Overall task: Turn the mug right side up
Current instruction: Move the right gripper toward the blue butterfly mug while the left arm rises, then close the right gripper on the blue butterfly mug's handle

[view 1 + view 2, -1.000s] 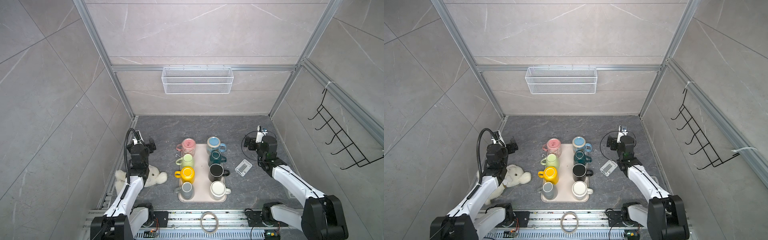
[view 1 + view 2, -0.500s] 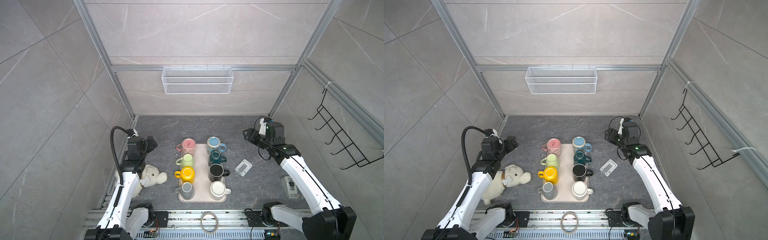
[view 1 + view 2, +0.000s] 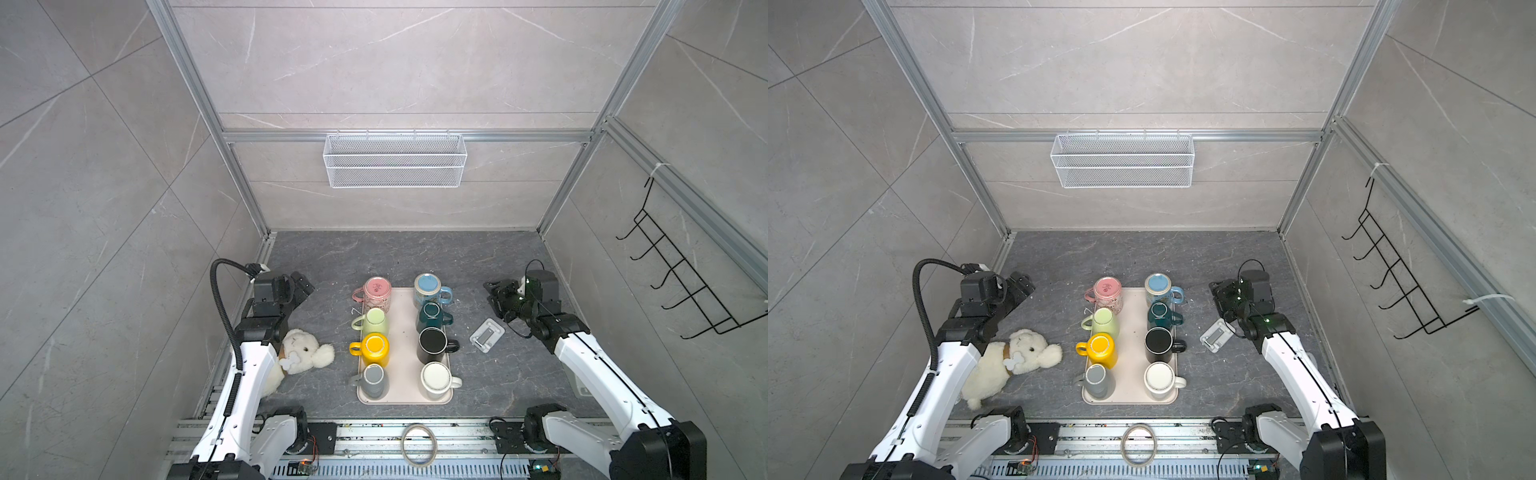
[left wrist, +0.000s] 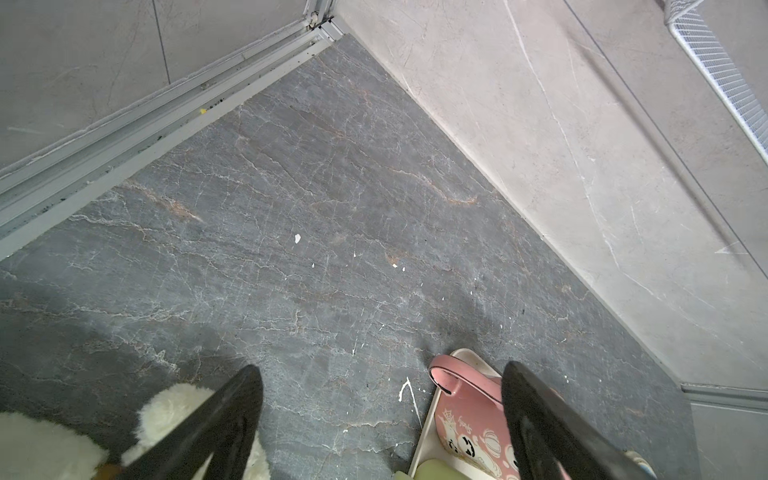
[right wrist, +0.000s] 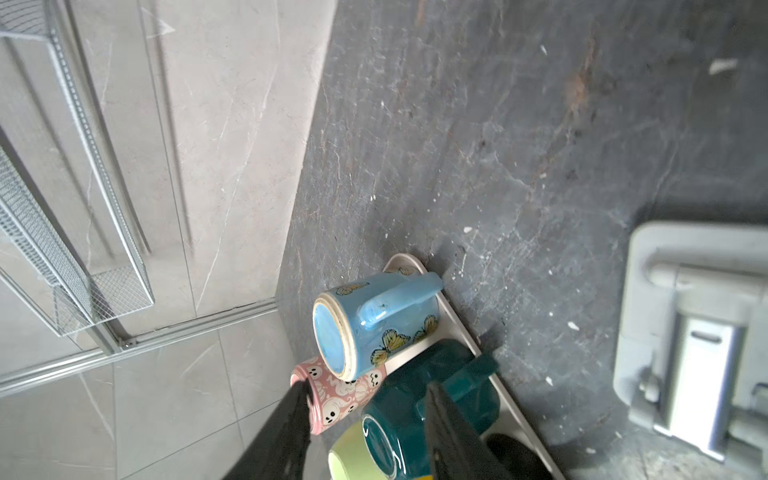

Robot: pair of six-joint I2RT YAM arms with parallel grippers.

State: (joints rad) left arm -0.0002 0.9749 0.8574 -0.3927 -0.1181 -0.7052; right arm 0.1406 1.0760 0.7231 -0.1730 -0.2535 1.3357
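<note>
Worktop [image 3: 399, 257]: dark veined stone, walled on three sides; it carries all the items below except the wire basket.
Wire basket [image 3: 395, 162]: white mesh, hung on the back wall above the rear edge of the worktop.
Tray [image 3: 405, 332]: cream, rectangular, at the middle of the worktop and reaching toward its front edge. It holds eight mugs in two columns of four.
Plush toy [image 3: 303, 355]: white, lying near the left edge, partly under the left arm.
Left gripper [image 4: 380, 368]: raised over the worktop between the left edge and the tray's far left corner. Jaws spread wide, released, with bare stone between them.
Right gripper [image 5: 368, 386]: raised between the tray's far right corner and the right edge. Jaws partly apart and released, clear of every mug.
Blue mug [image 5: 386, 320]: at the tray's far right corner, upside down with its unglazed foot ring facing up and its handle toward the right edge.
Pink mug [image 3: 377, 291]: at the tray's far left corner, base up.
Teal mug [image 3: 432, 316]: just in front of the blue mug.
Task mug: one of the eight on the tray; which one cannot be told.
Grey device [image 3: 487, 334]: flat on the worktop, between the tray and the right edge.
</note>
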